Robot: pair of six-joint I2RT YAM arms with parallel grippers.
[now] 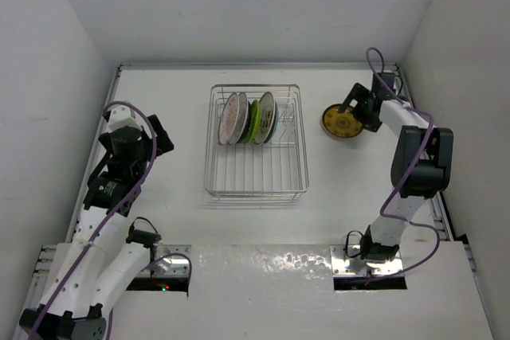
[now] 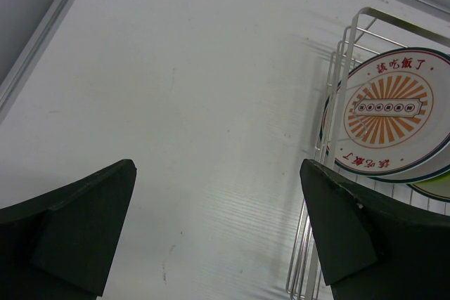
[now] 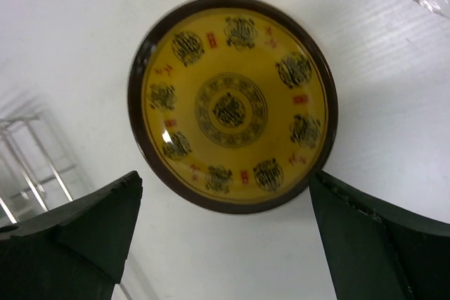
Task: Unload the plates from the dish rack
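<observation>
The dish rack is a silver wire basket at mid table. Several plates stand upright in its far end, among them a white one with red marks, a lime green one and a pale patterned one. A yellow-gold patterned plate lies flat on the table to the right of the rack. My right gripper is open and empty just beside it; in the right wrist view the plate lies just beyond the open gripper. My left gripper is open and empty left of the rack. The left wrist view shows the white plate behind the rack wires.
White walls close in the table on the left, back and right. A raised rail runs along the left edge. The rack's corner wires show at the left of the right wrist view.
</observation>
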